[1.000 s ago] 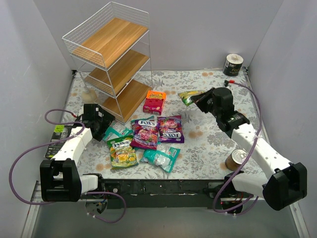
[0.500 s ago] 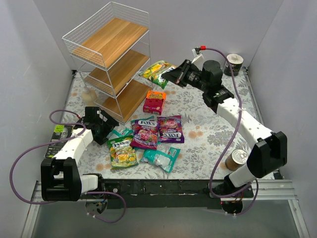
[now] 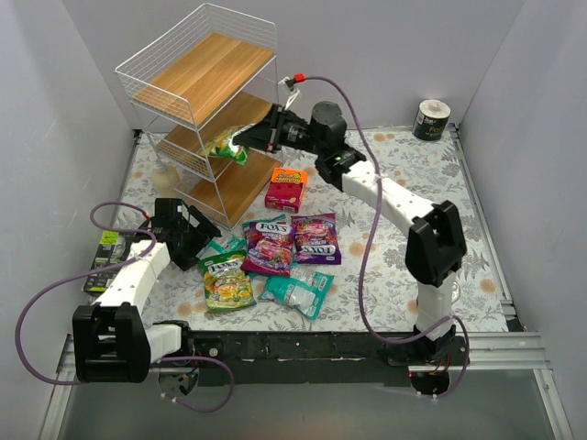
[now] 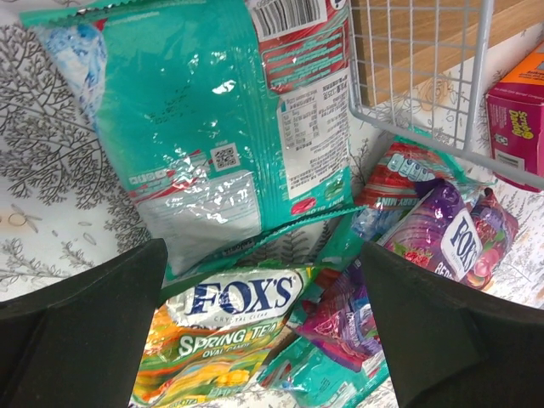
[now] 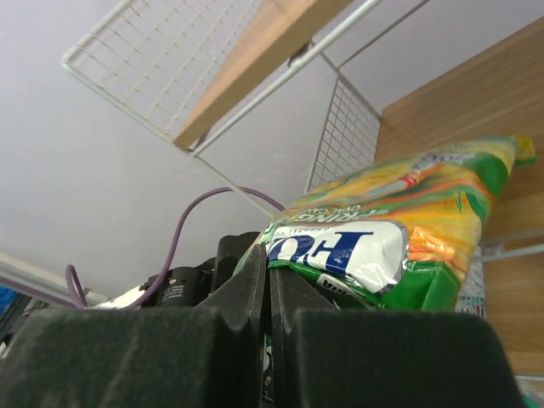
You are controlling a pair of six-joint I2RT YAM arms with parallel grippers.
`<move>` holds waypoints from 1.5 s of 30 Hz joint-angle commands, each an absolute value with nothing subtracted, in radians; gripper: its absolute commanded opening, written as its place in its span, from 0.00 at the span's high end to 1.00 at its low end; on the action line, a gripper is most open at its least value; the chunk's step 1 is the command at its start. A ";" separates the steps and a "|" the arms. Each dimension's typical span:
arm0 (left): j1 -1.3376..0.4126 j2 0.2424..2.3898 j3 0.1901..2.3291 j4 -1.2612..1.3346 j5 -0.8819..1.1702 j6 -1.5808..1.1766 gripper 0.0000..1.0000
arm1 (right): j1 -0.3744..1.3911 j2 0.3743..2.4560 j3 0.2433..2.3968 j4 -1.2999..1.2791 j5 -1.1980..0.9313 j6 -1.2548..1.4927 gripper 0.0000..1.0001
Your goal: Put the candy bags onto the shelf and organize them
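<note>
The right gripper point(image 3: 260, 137) is clamped on a yellow-green candy bag point(image 3: 226, 145), holding it at the open front of the middle tier of the shelf point(image 3: 204, 75). The left gripper point(image 3: 194, 240) hangs wide open and empty over a teal bag point(image 4: 195, 127) on the desk point(image 3: 385, 229). The other bags point(image 3: 271, 246) lie clustered beside it.

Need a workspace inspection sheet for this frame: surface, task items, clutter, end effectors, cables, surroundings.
Surface: floral table cover.
Job's things: shelf upright, far left; yellow-green bag held at its middle tier; other bags in a pile on the cover.
Clutter: orange box by the shelf; can in the far right corner.
End effectors: left open by the pile; right shut on the yellow-green bag.
Cables: purple cables loop loose off both arms.
Surroundings: grey walls; nothing else seen.
</note>
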State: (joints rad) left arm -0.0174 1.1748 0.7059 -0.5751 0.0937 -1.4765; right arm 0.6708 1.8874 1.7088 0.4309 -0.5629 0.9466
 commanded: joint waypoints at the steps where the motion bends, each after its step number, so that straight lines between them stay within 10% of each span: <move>1: -0.018 1.126 0.755 -0.652 0.080 -1.459 0.02 | 0.715 2.038 1.870 0.551 -0.586 0.968 0.99; 45: -0.018 1.046 0.750 -0.715 0.081 -1.411 0.02 | 0.844 2.264 2.052 0.411 -0.163 1.065 0.99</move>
